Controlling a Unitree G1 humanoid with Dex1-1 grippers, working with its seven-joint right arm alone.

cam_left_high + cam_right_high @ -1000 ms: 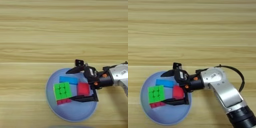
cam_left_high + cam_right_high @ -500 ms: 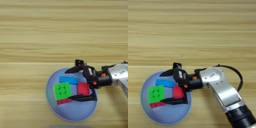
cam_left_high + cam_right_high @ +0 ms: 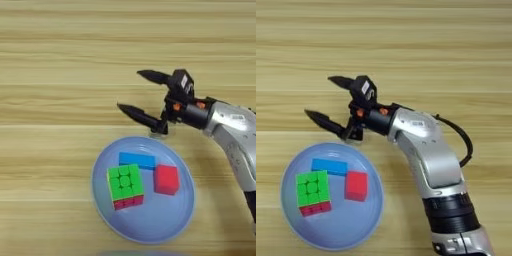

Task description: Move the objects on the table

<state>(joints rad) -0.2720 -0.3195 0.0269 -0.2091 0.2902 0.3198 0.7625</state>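
Observation:
A round blue plate (image 3: 176,215) lies on the wooden table (image 3: 60,60) and holds three objects. The flat blue block (image 3: 137,160) sits at its far side. In front of it is the puzzle cube (image 3: 125,186), green on top and red on its near side. To the right rests the plain red cube (image 3: 166,179). My right gripper (image 3: 133,91) hovers open and empty beyond the plate's far rim, fingers pointing left. In the right eye view the same gripper (image 3: 323,97) is also beyond the far rim.
The silver forearm (image 3: 426,155) comes in from the bottom right and crosses the table right of the plate (image 3: 331,235). A small dark piece (image 3: 354,133) shows just under the gripper's base.
The gripper has left the red cube and drawn back up and away from the plate, fingers wide apart. The red cube stays on the plate.

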